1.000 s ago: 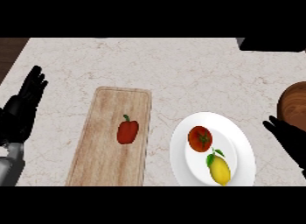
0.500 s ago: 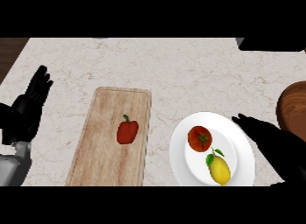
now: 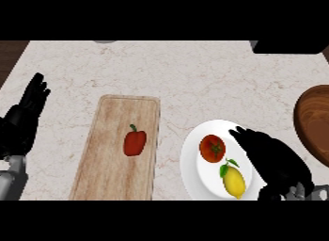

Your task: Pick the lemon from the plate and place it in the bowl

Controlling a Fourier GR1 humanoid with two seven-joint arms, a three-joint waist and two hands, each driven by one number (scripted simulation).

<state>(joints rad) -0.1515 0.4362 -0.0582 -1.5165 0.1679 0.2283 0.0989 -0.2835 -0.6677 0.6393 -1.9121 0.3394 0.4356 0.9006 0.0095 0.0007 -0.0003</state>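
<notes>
Looking down, you saw:
Lemon [image 3: 234, 180]: on the plate [image 3: 195, 162], near side, beside a tomato [image 3: 212, 147].
Right hand [image 3: 275, 162]: over the plate, fingers relaxed, holding nothing.
Left hand [image 3: 21, 120]: resting open, far left.
Bowl [image 3: 323, 124]: right edge.

No text, label, brand, number or sign can be read anywhere in the view.
</notes>
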